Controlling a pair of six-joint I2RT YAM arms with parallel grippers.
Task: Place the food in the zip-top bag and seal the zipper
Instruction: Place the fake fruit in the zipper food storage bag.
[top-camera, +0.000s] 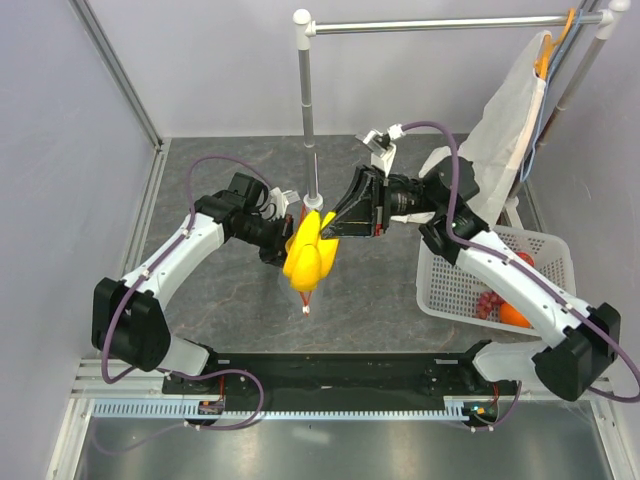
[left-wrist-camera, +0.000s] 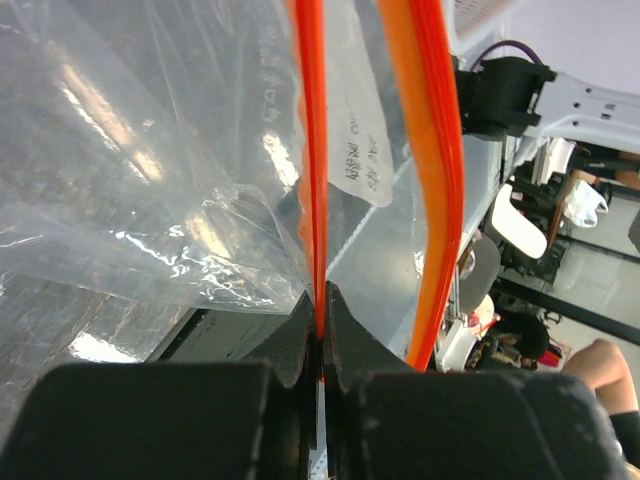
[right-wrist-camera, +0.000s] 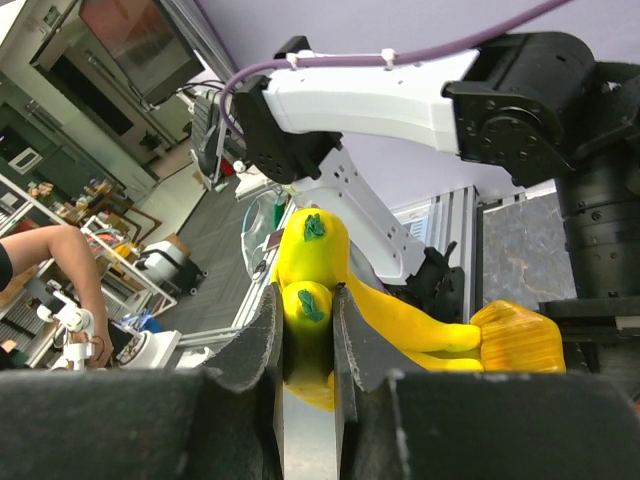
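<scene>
My right gripper (top-camera: 335, 228) is shut on a yellow banana bunch (top-camera: 310, 255) and holds it above the table's middle. In the right wrist view the jaws pinch one banana (right-wrist-camera: 306, 310). My left gripper (top-camera: 293, 222) is shut on the red zipper strip (left-wrist-camera: 313, 150) of the clear zip-top bag (left-wrist-camera: 150, 180), which hangs beneath the bananas (top-camera: 304, 295). A second red strip (left-wrist-camera: 437, 180) curves away to the right, so the bag mouth stands open. Dark red grapes (top-camera: 489, 303), an orange (top-camera: 515, 316) and a small red fruit (top-camera: 523, 259) lie in the white mesh basket (top-camera: 440, 283).
A metal stand pole (top-camera: 307, 110) rises just behind the grippers under a horizontal rail (top-camera: 440, 25). A large white cloth bag (top-camera: 512, 125) hangs on an orange hanger at the back right. The mesh basket sits at the right beside the right arm.
</scene>
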